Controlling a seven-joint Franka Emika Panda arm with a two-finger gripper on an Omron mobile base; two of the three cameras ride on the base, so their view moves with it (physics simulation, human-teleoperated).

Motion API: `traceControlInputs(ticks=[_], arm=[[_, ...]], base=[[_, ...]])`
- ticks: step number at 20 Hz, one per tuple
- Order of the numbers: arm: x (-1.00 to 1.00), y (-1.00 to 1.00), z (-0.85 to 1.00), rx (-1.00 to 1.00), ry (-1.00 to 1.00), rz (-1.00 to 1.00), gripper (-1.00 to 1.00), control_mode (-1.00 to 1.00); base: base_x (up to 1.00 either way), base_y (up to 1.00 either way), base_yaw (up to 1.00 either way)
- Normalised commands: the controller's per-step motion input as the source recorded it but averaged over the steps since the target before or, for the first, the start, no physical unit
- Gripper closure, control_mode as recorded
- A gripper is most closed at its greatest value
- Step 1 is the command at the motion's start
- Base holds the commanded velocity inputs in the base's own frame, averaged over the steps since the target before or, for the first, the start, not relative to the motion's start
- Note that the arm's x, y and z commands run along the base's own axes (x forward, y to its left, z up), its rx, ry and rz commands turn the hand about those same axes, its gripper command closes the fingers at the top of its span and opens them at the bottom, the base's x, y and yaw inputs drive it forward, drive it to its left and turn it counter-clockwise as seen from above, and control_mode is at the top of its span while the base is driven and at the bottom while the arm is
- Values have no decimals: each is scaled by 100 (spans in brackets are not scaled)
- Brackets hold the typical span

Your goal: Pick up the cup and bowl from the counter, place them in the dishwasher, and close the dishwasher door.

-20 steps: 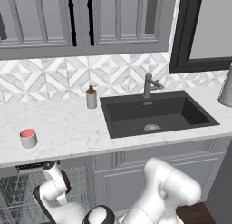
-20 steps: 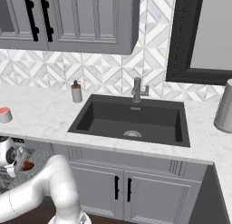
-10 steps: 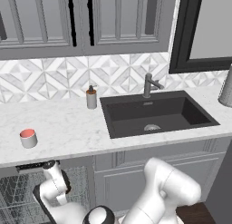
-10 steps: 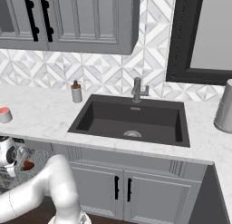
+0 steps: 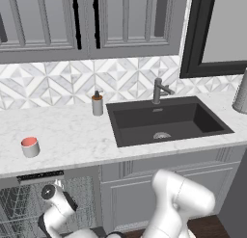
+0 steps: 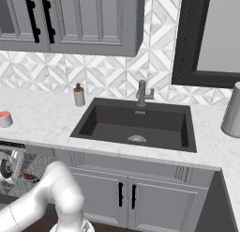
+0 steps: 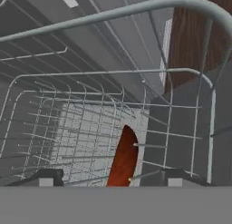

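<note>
The dark reddish-brown bowl [image 7: 123, 157] stands on edge among the tines of the dishwasher's wire rack [image 7: 68, 128]. My gripper [image 7: 113, 180] is open, its two fingertips spread wide to either side of the bowl and clear of it. From the right base camera, the bowl [image 6: 29, 177] shows just beside my hand inside the open dishwasher [image 5: 24, 208]. The cup [image 5: 30, 146], light grey with a salmon-red top, sits upright on the white marble counter [image 5: 72, 136] above the dishwasher, also at the left edge as the cup [image 6: 4, 118]. The dishwasher door is out of view.
A dark sink [image 5: 164, 121] with a faucet [image 5: 159, 90] is set in the counter to the right. A brown soap dispenser [image 5: 97, 104] stands by the backsplash. A grey canister [image 6: 232, 116] is at the far right. Grey cabinet doors [image 6: 126, 196] lie under the sink.
My fingers have spread apart and let go of the bowl, which stays standing in the rack. The arm has moved my hand lower; the cup and the views have hardly moved.
</note>
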Motion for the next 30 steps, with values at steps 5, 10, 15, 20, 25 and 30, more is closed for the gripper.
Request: traceControlInputs(ticks=[5, 10, 15, 20, 25, 30], arm=[[-34, 17, 60, 0, -31, 0, -100, -100], [-32, 5, 98, 0, 3, 1, -100, -100], [-17, 0, 100, 0, 16, 9, -100, -100], [-3, 0, 100, -3, 11, 22, -100, -100], [0, 0, 100, -8, 18, 40, -100, -100], [2, 2, 95, -7, 20, 20, -100, -100]], base=[[0, 0, 0], [0, 0, 0], [0, 0, 0], [0, 0, 0], [0, 0, 0], [0, 0, 0]])
